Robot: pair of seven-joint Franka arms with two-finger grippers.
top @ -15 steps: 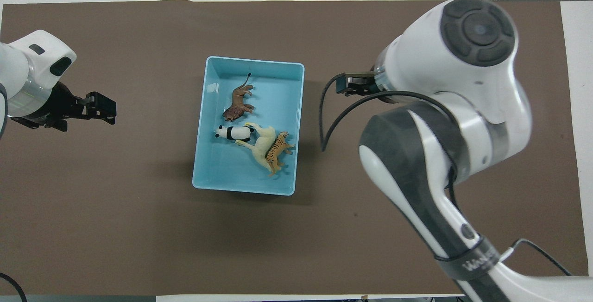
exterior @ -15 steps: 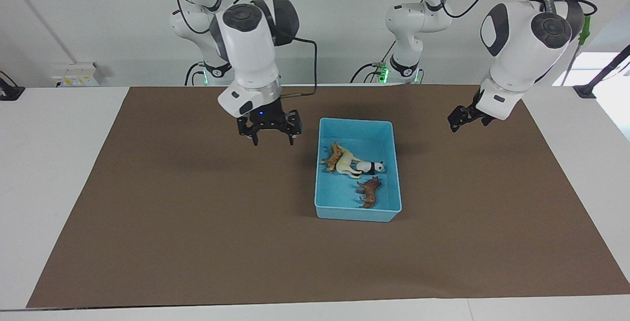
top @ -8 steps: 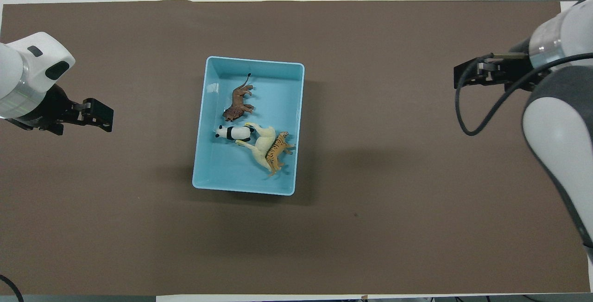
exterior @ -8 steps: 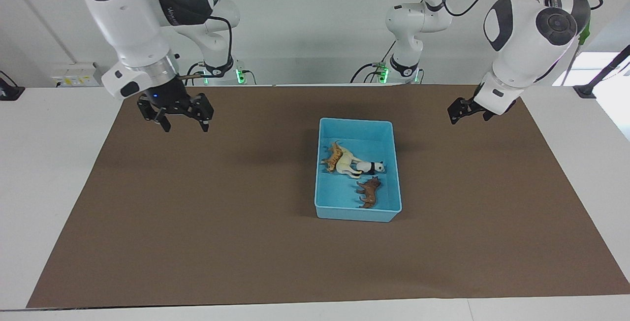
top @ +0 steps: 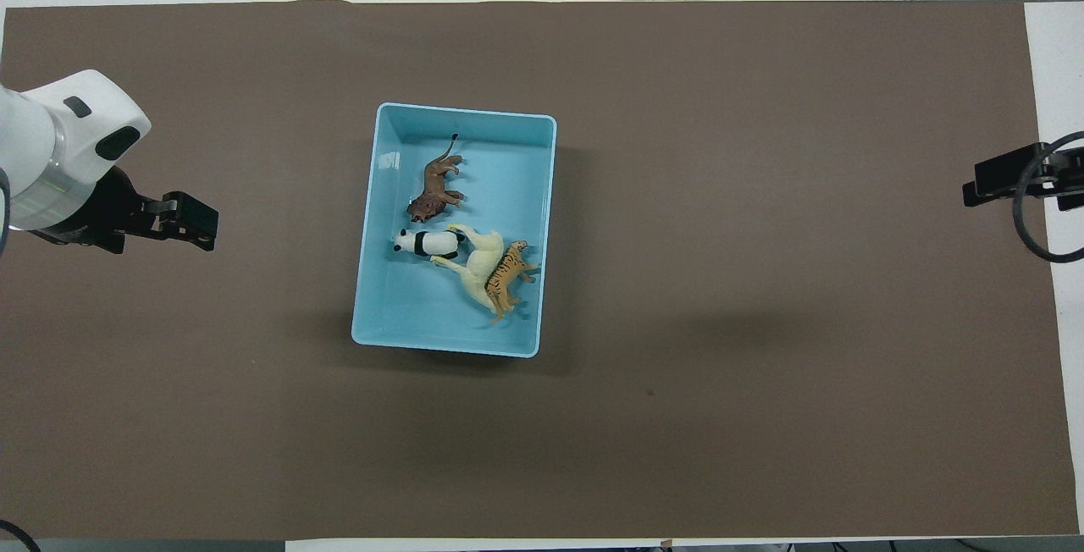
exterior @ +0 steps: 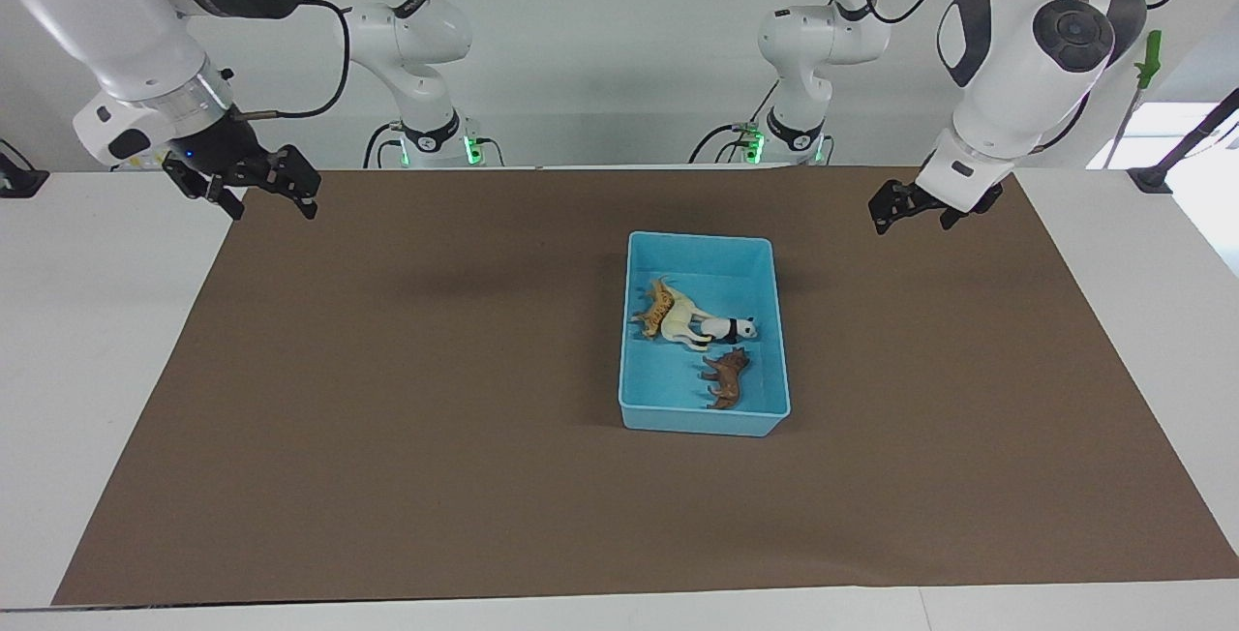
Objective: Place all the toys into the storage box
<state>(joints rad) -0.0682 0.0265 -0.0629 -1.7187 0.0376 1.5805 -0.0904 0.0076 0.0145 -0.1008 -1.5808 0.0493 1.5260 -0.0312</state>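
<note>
We see all four toys lying in the storage box (exterior: 704, 415) mid-counter: horse (exterior: 682, 317), striped orange cat (exterior: 657, 308) against it, panda (exterior: 728, 328) touching the horse, brown maned animal (exterior: 728, 377) just beside them. Right gripper (exterior: 272, 202) hangs over the brown mat's (exterior: 387, 418) edge at its own end, fingers spread wide, holding nothing. Left gripper (exterior: 883, 219) hovers over the mat's other end, empty; its fingers are wide open too.

Mat (exterior: 387, 399): brown sheet, spread flat over most of the tabletop.
Table (exterior: 106, 321): white, its bare margins showing around the mat's edges.
</note>
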